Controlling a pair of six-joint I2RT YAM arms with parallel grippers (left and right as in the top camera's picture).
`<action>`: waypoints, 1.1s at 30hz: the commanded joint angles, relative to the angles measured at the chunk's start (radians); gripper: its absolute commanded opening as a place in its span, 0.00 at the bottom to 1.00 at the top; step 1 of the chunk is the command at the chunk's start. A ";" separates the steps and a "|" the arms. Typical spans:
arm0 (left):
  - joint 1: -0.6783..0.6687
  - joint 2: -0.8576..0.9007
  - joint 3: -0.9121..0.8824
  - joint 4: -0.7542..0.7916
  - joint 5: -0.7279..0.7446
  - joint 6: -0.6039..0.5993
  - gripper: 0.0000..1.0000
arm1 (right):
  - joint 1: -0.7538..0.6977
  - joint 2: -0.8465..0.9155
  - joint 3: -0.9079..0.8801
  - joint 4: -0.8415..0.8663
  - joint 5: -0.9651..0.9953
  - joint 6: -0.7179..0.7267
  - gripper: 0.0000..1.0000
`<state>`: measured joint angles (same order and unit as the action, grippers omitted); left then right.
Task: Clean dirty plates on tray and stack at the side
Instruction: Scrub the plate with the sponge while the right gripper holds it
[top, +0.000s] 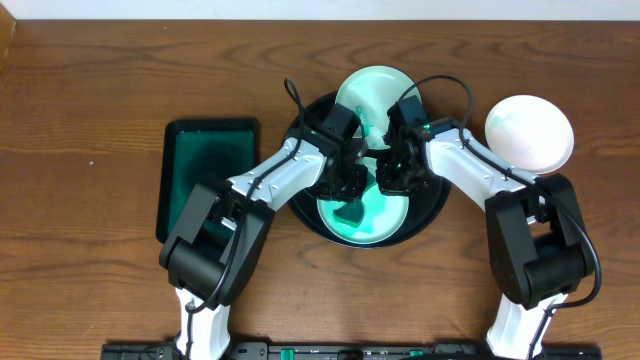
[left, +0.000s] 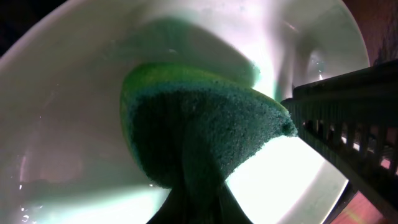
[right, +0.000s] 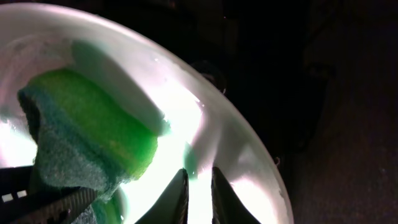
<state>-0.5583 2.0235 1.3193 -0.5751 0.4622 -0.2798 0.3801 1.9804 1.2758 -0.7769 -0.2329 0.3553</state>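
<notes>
The black round tray (top: 436, 203) holds two pale mint plates. The near plate (top: 388, 222) has a green wet tint. My left gripper (top: 350, 190) is shut on a green sponge (top: 350, 213) and presses it on this plate's inside. The sponge (left: 199, 124) fills the left wrist view against the plate (left: 62, 124), with the left fingers (left: 199, 202) dark below it. My right gripper (top: 393, 172) sits at the plate's far edge. In the right wrist view its fingers (right: 199, 186) are nearly closed on the plate (right: 217, 137), beside the sponge (right: 87, 137). The second plate (top: 368, 88) lies at the tray's back.
A plain white plate (top: 530, 130) sits on the wooden table to the right of the tray. A dark green rectangular tray (top: 205, 170) lies at the left. Both arms cross over the black tray.
</notes>
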 joint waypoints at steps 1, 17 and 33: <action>-0.027 0.062 -0.038 -0.025 0.039 0.013 0.07 | 0.000 0.005 -0.025 -0.025 0.048 -0.021 0.15; -0.027 0.062 -0.038 -0.025 0.035 0.006 0.07 | -0.020 -0.280 0.030 -0.129 0.227 -0.027 0.51; -0.027 0.062 -0.038 -0.029 0.035 0.006 0.07 | -0.058 0.021 0.011 -0.026 0.089 -0.054 0.49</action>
<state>-0.5594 2.0239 1.3193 -0.5762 0.4671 -0.2802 0.3168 1.9808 1.2938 -0.8291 -0.0849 0.3187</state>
